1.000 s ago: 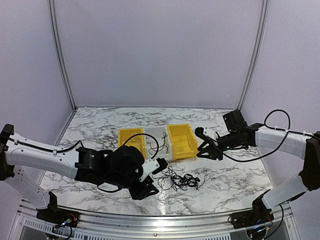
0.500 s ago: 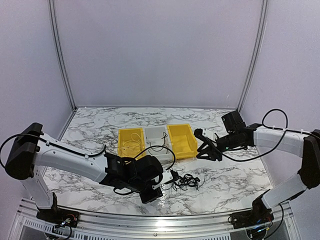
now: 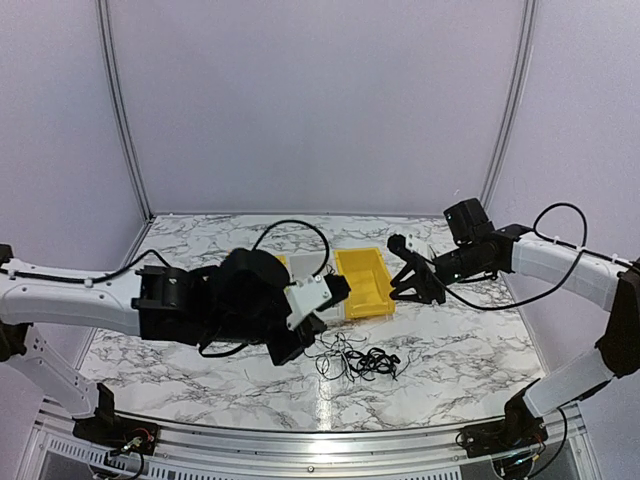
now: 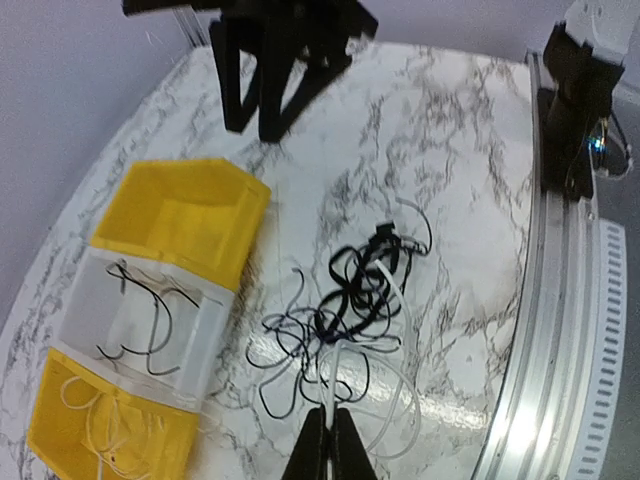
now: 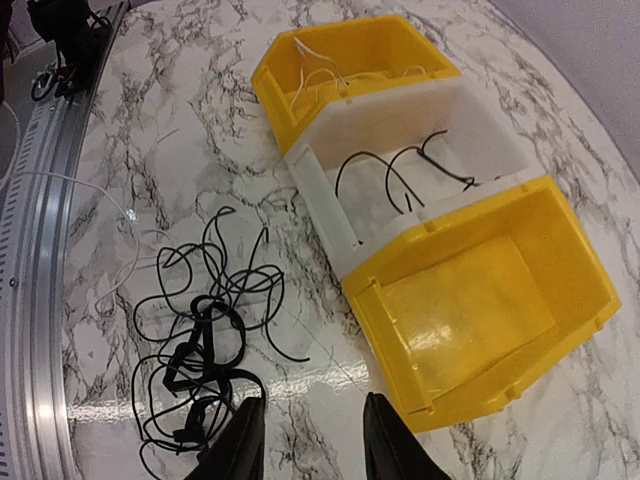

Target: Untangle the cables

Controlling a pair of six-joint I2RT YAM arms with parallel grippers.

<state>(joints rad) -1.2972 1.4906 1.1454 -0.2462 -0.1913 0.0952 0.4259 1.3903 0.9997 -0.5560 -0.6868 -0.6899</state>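
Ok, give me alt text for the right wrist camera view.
A tangle of black cables lies on the marble table beside three bins: yellow bin with pale cable, white bin with black cords, empty yellow bin. The open right gripper shows at the bottom.

**Polished stone-look top, shiny plastic bins, faintly glossy cords**

The table (image 5: pixel 200 110) has a smooth, polished, marble-patterned top that throws back the light. In the right wrist view, the yellow bin (image 5: pixel 560 260) at 4 o'clock and the second yellow bin (image 5: pixel 270 90) at 12 o'clock are glossy moulded plastic. The white bin (image 5: pixel 320 205) between them is milky, half-translucent plastic. The black cables (image 5: pixel 200 345) at 8 o'clock look smooth and rubbery with a faint sheen, as does the pale cable (image 5: pixel 60 177) at 9 o'clock. The rail (image 4: pixel 560 330), at 3 o'clock in the left wrist view, is bright ribbed metal. The right gripper (image 5: pixel 315 440) has matt black fingers.
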